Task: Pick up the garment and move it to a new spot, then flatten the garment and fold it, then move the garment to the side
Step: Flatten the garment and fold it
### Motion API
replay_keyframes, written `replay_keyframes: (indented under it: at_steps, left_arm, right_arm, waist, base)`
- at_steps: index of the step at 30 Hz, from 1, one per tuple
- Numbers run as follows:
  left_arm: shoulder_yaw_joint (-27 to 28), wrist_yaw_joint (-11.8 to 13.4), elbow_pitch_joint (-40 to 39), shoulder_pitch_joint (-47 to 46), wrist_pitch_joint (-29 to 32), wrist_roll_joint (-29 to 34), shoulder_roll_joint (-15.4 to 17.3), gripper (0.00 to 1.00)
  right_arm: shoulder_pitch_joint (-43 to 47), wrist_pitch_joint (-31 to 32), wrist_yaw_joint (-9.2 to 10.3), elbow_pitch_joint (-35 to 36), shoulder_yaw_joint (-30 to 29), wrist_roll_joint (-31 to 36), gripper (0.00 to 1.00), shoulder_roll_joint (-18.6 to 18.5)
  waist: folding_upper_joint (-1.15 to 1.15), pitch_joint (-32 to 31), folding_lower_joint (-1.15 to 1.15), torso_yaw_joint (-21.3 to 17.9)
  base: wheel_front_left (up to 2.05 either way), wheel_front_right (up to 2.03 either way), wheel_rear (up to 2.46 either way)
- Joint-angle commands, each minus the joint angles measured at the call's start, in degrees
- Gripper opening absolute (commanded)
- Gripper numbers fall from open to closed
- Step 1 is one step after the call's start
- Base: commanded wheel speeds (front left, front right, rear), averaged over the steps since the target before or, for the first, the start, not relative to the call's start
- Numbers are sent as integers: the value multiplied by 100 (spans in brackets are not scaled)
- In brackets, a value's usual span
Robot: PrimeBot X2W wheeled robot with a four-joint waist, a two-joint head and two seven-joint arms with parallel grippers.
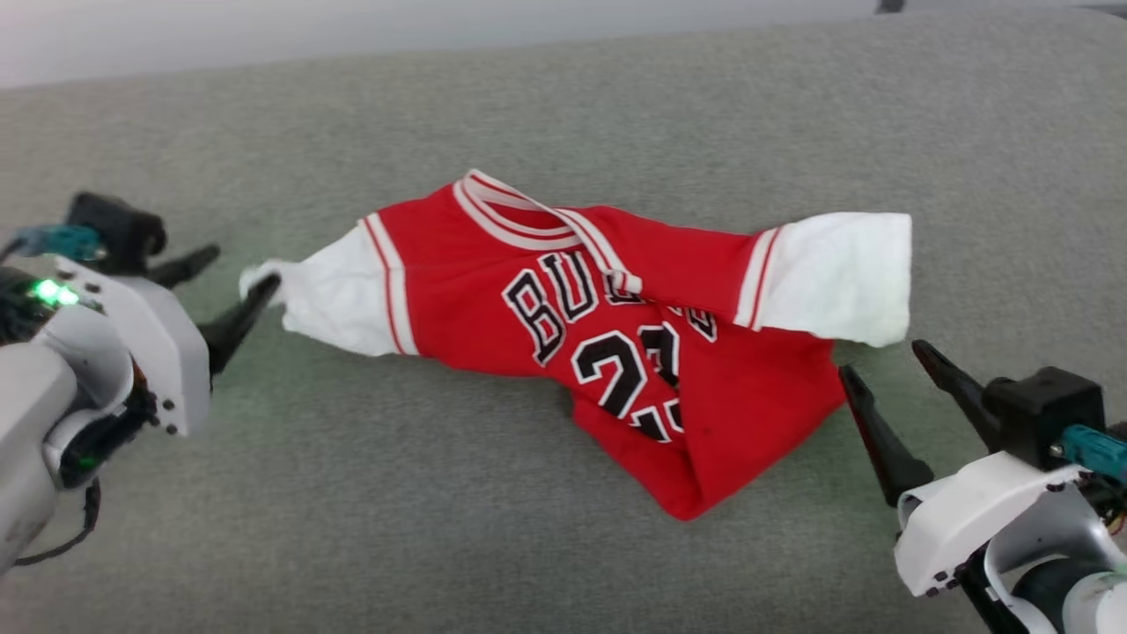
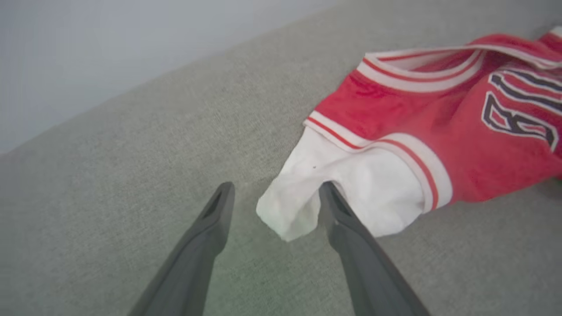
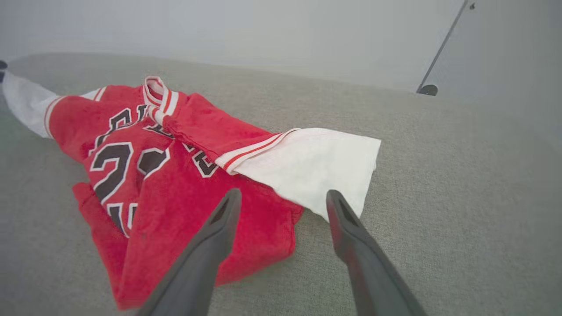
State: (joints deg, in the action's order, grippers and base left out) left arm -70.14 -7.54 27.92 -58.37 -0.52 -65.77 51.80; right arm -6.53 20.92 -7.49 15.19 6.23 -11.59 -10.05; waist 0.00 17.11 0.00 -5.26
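The garment is a red shirt with white sleeves and a black number print. It lies crumpled, print up, in the middle of the grey cloth surface, its lower part bunched and folded over. My left gripper stands open at the tip of the left white sleeve. That tip lies loose between the fingers and touches one of them. My right gripper is open just below the right white sleeve, over the red hem, holding nothing.
The grey surface stretches wide on all sides of the shirt. Its far edge meets a pale wall. In the right wrist view a thin pole with a dark foot stands beyond that edge.
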Motion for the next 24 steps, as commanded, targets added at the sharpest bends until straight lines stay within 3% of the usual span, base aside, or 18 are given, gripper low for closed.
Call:
replay_keyframes:
  at_steps: [1, 6, 10, 15, 18, 24]
  left_arm:
    - [99, 47, -58, 178, -292, -86, -12, 100]
    - [407, 499, -440, 630, -1238, -196, -108, 100]
    - [859, 961, -863, 1074, -1459, -216, -244, 100]
    - [2305, 1416, -1540, 2011, -1454, 364, -686, 100]
    - [3188, 1451, -1830, 2639, -1457, 710, -1045, 100]
    - [4288, 1178, -2118, 3621, -1458, 1350, -1605, 100]
  right_arm:
    - [-88, 112, 1, -19, 86, 59, 100, -193]
    - [-266, 500, 1, -49, 325, 17, 100, -886]
    - [-500, 782, 1, -45, 527, -87, 100, -1429]
    - [-841, 1046, 1, -176, 799, -206, 100, -1925]
    - [-1054, 1145, 1, -318, 1073, -273, 100, -2217]
    - [-1415, 1303, 1, -608, 1511, -406, 100, -2587]
  waist:
    - [0, -71, 0, 164]
    - [0, -74, 0, 449]
    - [0, -4, 0, 668]
    - [0, 120, 0, 922]
    - [0, 204, 0, 1046]
    - [0, 372, 0, 1239]
  base:
    - [0, 0, 0]
    - [0, 0, 0]
    - [0, 0, 0]
    - [0, 0, 0]
    - [0, 0, 0]
    - [0, 0, 0]
